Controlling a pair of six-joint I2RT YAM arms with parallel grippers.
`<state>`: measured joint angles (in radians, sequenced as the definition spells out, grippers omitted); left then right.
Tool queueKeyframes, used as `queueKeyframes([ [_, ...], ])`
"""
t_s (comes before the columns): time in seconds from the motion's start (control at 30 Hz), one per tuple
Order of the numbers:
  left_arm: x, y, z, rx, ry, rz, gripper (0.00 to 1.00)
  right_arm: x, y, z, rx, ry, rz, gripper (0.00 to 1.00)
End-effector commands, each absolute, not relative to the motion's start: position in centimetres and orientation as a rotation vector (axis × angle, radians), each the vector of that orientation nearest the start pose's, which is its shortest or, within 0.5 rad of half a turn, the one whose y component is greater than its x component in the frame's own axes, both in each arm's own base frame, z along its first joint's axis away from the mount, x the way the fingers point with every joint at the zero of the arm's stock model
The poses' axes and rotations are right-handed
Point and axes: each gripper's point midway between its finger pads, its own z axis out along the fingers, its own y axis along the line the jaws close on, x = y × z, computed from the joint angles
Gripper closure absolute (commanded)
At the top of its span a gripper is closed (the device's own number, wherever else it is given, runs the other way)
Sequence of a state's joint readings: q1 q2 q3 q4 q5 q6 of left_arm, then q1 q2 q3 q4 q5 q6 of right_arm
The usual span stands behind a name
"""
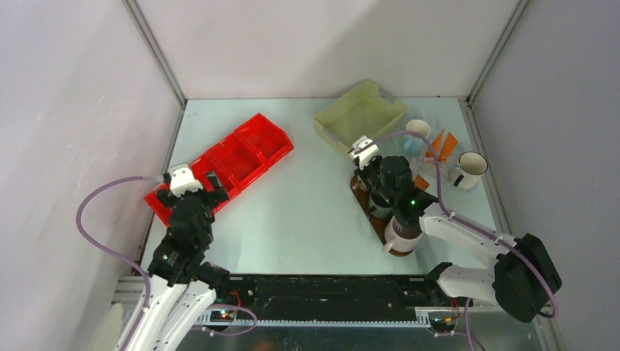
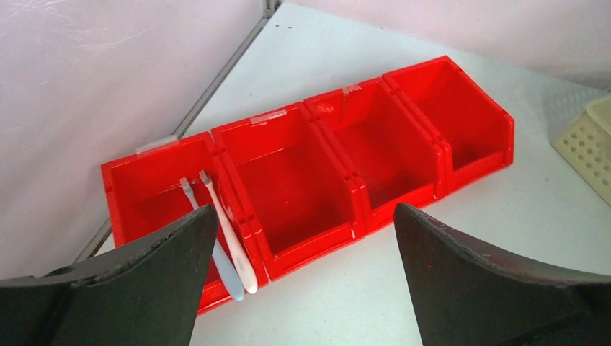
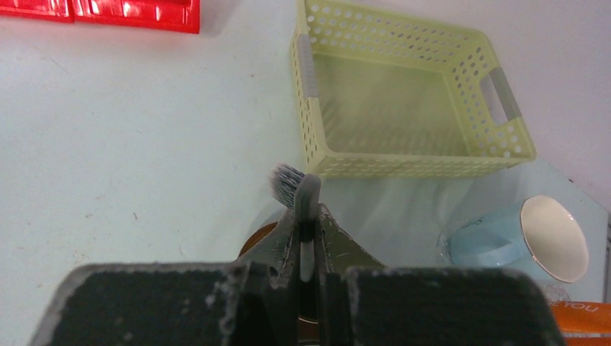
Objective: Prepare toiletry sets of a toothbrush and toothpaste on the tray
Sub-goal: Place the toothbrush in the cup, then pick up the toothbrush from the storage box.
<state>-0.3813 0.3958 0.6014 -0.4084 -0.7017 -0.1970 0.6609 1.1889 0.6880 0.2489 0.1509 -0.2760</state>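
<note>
My right gripper is shut on a slim toothbrush, grey bristle head up, held upright over the far end of the dark brown tray. In the top view the right gripper hangs over the tray; a mauve-grey mug stands at its near end. Orange toothpaste tubes lie beyond the tray. My left gripper is open and empty above the table before the red bin. A white and a light blue toothbrush lie in the bin's left compartment.
A pale yellow mesh basket stands at the back; it also shows in the right wrist view. A light blue mug and a white mug stand right of the tray. Enclosure walls close both sides.
</note>
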Motion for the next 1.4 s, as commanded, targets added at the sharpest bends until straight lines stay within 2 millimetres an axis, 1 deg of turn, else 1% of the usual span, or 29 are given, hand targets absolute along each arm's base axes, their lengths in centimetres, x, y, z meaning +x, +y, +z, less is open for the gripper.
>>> queueKeyframes([
  [0.0,22.5,4.1,25.2,-0.461,1.626,0.242,0.00,33.8,21.7,20.4,-0.717,1.619,0.115,0.88],
  [0.07,22.4,4.4,25.1,-0.476,1.622,0.252,0.00,33.5,21.7,20.1,-0.722,1.631,0.118,0.83],
  [0.1,22.3,4.5,25.1,-0.483,1.619,0.255,0.00,33.2,21.8,20.5,-0.723,1.622,0.125,0.77],
  [0.13,22.3,4.5,25.1,-0.489,1.618,0.255,0.00,32.9,21.9,20.4,-0.732,1.621,0.133,0.74],
  [0.17,22.3,4.6,25.1,-0.492,1.616,0.257,0.00,32.6,22.0,20.9,-0.733,1.607,0.144,0.69],
  [0.2,22.3,4.6,25.1,-0.497,1.615,0.255,0.00,32.2,22.2,20.8,-0.743,1.605,0.153,0.67],
  [0.3,22.2,4.9,25.2,-0.512,1.614,0.267,0.00,31.4,22.0,22.0,-0.740,1.579,0.165,0.62],
  [0.37,22.0,5.3,25.2,-0.534,1.614,0.287,0.00,30.8,21.7,22.9,-0.731,1.565,0.174,0.59],
  [0.4,21.8,5.6,24.9,-0.552,1.620,0.306,0.00,30.3,21.4,23.8,-0.714,1.553,0.182,0.57],
  [0.43,21.6,5.8,25.0,-0.564,1.618,0.312,0.00,30.1,21.2,24.0,-0.709,1.555,0.184,0.56],
  [0.47,21.3,6.2,24.8,-0.592,1.620,0.327,0.00,29.6,20.8,25.2,-0.685,1.531,0.198,0.53],
  [0.5,21.1,6.4,24.4,-0.618,1.626,0.329,0.00,29.3,20.4,25.5,-0.674,1.528,0.198,0.52],
  [0.53,21.0,6.7,24.3,-0.643,1.623,0.341,0.00,28.8,20.0,26.7,-0.645,1.504,0.210,0.47],
  [0.57,20.8,6.8,24.0,-0.676,1.622,0.332,0.00,28.7,19.5,27.1,-0.623,1.505,0.207,0.43],
  [0.6,20.7,7.1,23.8,-0.702,1.619,0.341,0.00,28.2,19.0,28.2,-0.598,1.481,0.212,0.36],
  [0.63,20.6,7.2,23.5,-0.732,1.619,0.334,0.00,28.1,18.5,28.4,-0.578,1.482,0.206,0.33],
  [0.67,20.5,7.4,23.3,-0.753,1.620,0.338,0.00,27.7,17.9,29.4,-0.552,1.460,0.204,0.30],
  [0.7,20.4,7.5,22.9,-0.784,1.620,0.329,0.00,27.5,17.5,29.6,-0.546,1.458,0.199,0.29],
  [0.73,20.4,7.7,22.7,-0.809,1.622,0.336,0.00,27.1,16.9,30.4,-0.523,1.440,0.196,0.28],
  [0.77,20.3,7.8,22.2,-0.838,1.628,0.331,0.00,27.0,16.6,30.5,-0.512,1.441,0.191,0.26],
  [0.83,20.4,8.0,21.3,-0.891,1.650,0.328,0.00,26.3,15.5,31.6,-0.473,1.419,0.185,0.24],
  [0.97,20.7,8.5,19.1,-0.995,1.703,0.322,0.02,25.8,13.7,32.0,-0.406,1.422,0.159,0.20],
  [1.07,20.9,9.1,17.3,-1.080,1.723,0.318,0.10,25.8,12.4,31.9,-0.335,1.430,0.131,0.18],
  [1.1,20.8,9.7,16.6,-1.125,1.731,0.331,0.14,25.7,12.2,32.0,-0.313,1.429,0.135,0.17],
  [1.17,20.8,10.3,15.3,-1.183,1.746,0.335,0.19,25.6,11.8,32.4,-0.287,1.419,0.140,0.17],
  [1.2,21.1,10.3,15.1,-1.192,1.750,0.314,0.21,25.4,11.8,32.6,-0.280,1.414,0.149,0.17],
  [1.27,21.2,11.0,14.4,-1.232,1.754,0.321,0.25,25.1,11.5,33.2,-0.267,1.395,0.161,0.17],
  [1.33,21.4,11.5,13.5,-1.256,1.785,0.341,0.31,24.9,11.2,33.5,-0.253,1.386,0.164,0.17],
  [1.37,21.6,11.7,13.4,-1.263,1.788,0.342,0.35,24.8,11.1,33.6,-0.245,1.383,0.161,0.17],
])
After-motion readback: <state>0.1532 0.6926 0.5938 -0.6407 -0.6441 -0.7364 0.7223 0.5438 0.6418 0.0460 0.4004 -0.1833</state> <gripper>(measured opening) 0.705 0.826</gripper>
